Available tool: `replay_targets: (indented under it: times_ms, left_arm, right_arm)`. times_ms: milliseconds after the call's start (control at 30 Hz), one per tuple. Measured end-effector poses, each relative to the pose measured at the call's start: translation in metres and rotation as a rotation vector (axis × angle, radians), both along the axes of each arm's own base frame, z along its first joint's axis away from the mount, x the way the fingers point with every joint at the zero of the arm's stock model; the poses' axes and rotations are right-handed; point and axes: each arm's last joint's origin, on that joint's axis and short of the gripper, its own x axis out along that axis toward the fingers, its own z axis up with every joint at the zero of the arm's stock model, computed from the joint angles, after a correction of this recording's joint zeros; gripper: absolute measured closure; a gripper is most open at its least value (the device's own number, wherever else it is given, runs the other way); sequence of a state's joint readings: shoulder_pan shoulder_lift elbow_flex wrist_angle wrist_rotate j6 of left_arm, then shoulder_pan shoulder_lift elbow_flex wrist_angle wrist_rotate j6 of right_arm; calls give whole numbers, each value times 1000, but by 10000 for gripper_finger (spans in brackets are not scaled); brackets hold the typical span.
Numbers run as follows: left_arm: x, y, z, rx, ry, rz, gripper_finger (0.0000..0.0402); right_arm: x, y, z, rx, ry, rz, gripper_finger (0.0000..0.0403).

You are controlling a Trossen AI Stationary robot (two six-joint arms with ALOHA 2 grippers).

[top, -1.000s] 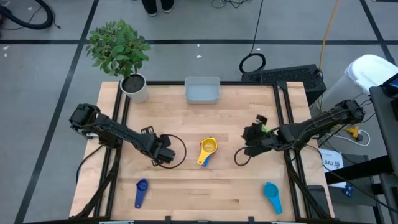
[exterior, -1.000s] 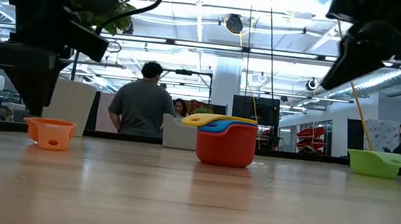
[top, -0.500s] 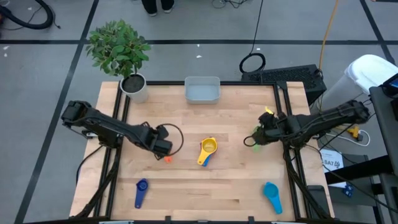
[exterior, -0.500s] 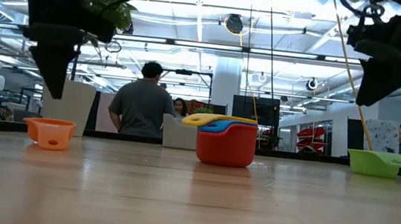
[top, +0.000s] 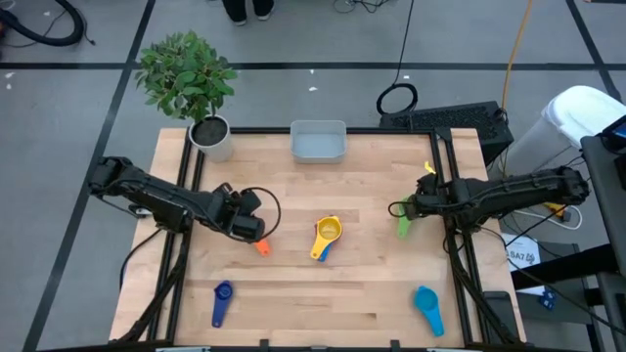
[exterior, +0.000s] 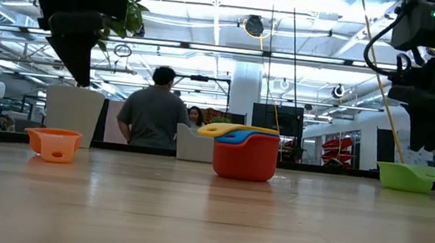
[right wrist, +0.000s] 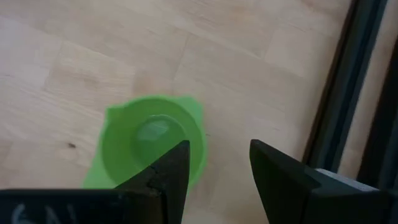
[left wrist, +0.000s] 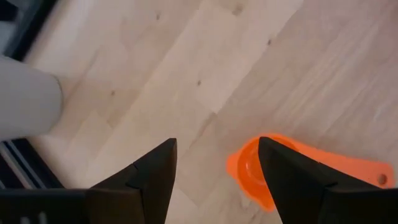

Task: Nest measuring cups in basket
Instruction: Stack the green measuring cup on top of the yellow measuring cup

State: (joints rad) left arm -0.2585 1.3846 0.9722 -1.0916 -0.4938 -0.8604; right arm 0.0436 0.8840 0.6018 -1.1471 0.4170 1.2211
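Both grippers hang open above the table, touching nothing. My left gripper (top: 250, 226) (left wrist: 214, 163) sits just far-left of the orange cup (top: 261, 247) (left wrist: 268, 169), which rests upright on the wood. My right gripper (top: 411, 207) (right wrist: 216, 155) hovers just beyond the green cup (top: 402, 226) (right wrist: 153, 142), also upright on its base. Mid-table stands a red cup holding a blue and a yellow one (top: 327, 235) (exterior: 245, 153). A dark blue cup (top: 222, 301) and a teal cup (top: 428, 309) lie near the near edge. The pale grey basket (top: 318, 142) stands at the far edge.
A white plant pot (top: 213, 137) with a leafy plant occupies the far-left corner. Black rails run along the table's left and right sides (top: 452, 196). Bare wood lies between the stack and the basket. A person stands in the room behind the table (exterior: 154, 111).
Both grippers have drawn back: the left up and toward the far-left, uncovering the orange cup in the high view, the right down and toward the right and far edges, away from the green cup. The cups have stayed where they stood.
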Motion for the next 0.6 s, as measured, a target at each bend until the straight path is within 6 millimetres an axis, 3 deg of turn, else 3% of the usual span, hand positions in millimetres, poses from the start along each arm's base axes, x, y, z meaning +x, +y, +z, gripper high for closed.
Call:
replay_targets:
  times_ms: [367, 600]
  left_arm:
    - [0, 0, 1, 55, -21, 8, 172]
    - [1, 0, 1, 55, -23, 3, 172]
  right_arm:
    - [1, -2, 0, 25, 11, 46, 241]
    - [4, -1, -3, 51, -11, 55, 204]
